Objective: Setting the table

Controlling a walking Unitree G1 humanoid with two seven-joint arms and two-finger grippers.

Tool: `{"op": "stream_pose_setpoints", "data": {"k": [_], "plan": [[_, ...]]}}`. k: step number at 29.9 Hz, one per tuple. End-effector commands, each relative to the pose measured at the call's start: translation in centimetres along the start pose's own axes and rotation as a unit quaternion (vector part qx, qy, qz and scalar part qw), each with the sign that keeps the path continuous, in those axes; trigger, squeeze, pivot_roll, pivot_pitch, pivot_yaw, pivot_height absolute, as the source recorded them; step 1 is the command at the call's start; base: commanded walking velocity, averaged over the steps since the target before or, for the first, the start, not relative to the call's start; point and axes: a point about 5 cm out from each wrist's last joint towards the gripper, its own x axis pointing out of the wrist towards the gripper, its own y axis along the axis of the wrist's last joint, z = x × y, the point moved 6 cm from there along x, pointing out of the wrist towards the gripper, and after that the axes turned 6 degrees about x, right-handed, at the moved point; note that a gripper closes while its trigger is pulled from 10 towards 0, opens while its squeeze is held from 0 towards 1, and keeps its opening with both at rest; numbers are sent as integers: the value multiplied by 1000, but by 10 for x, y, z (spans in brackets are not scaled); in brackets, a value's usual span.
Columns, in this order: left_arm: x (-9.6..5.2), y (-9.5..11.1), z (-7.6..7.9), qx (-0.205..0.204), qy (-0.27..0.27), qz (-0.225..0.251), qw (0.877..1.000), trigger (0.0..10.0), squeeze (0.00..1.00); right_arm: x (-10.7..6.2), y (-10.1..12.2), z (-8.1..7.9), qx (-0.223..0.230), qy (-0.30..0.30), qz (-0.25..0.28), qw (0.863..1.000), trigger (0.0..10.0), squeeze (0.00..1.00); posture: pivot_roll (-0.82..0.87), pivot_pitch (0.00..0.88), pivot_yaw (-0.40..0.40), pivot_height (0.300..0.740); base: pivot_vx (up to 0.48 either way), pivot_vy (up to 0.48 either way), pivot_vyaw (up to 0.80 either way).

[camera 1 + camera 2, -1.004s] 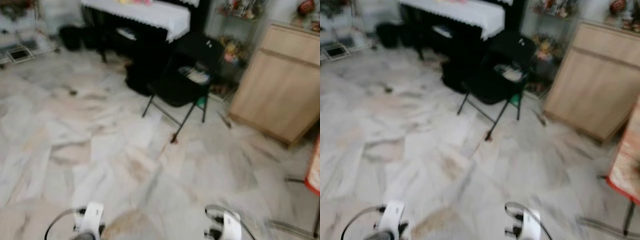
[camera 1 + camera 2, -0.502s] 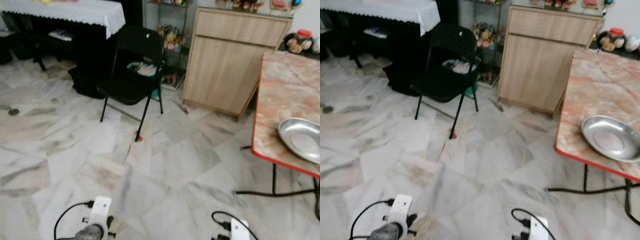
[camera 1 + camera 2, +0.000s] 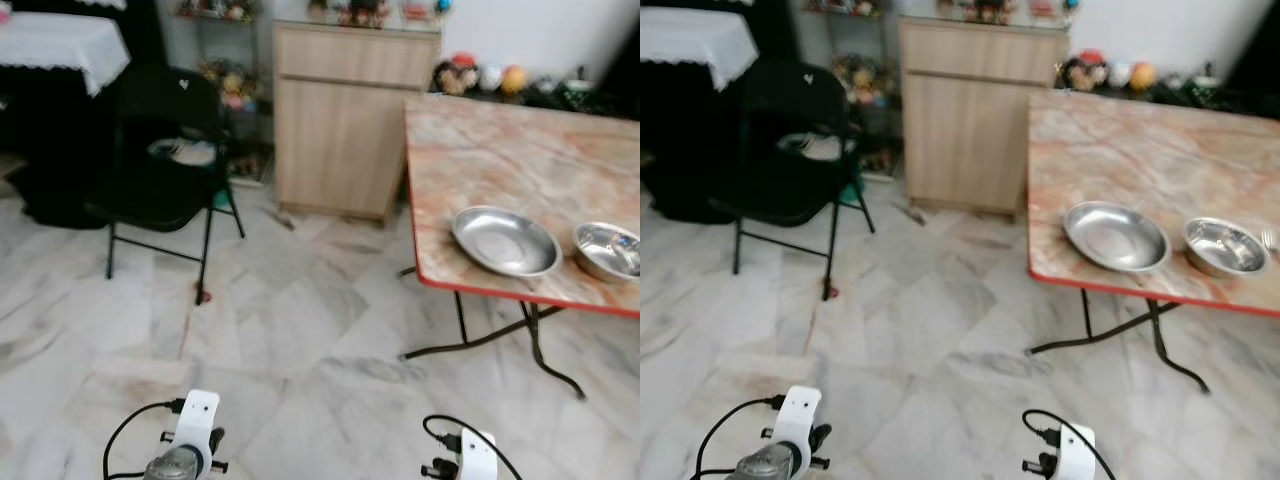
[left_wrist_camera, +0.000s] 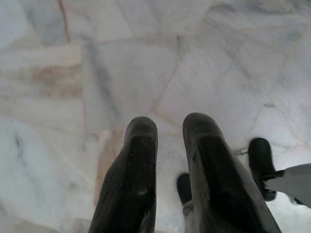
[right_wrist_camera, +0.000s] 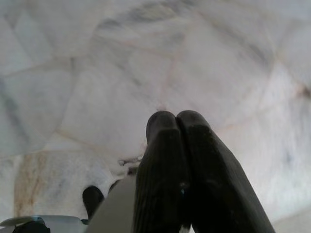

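Note:
A folding table (image 3: 500, 150) with a pinkish marble-look top and red edge stands ahead on the right. Near its front edge lie a shallow steel plate (image 3: 505, 240) and, to its right, a steel bowl (image 3: 608, 250). Both arms hang low over the floor, well short of the table: the left arm (image 3: 190, 440) and the right arm (image 3: 468, 458). My left gripper (image 4: 170, 127) points at the floor tiles, its fingers slightly apart with nothing between them. The right gripper (image 5: 176, 119) has its fingers pressed together, holding nothing.
A black folding chair (image 3: 160, 160) stands on the left of the marble floor (image 3: 300, 330). A light wooden cabinet (image 3: 345, 130) sits behind, beside the table's far corner. A white-clothed dark table (image 3: 60, 50) is at far left. Ornaments (image 3: 480, 78) line the back wall.
The camera has swung to the right: chair and cabinet slid left in the picture, the table came further into view and the steel bowl appeared. Both arms still hang low.

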Motion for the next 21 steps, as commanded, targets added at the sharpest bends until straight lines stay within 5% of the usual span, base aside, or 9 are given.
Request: {"op": "stream_pose_setpoints", "data": {"k": [1,7,21], "plan": [[0,-1,6,-3,-7,-3,1000,10000,0,-1,1,5,5,-8,2,1000,10000,0,51,0,-29,740,0,0,-763],[0,-2,6,-5,-7,-4,1000,10000,0,-1,1,5,7,-6,3,1000,10000,0,50,0,-27,740,0,0,-759],[0,-5,6,-11,-5,-9,1000,10000,0,-1,-1,2,15,2,4,1000,10000,0,45,0,-23,740,0,0,0]]}}
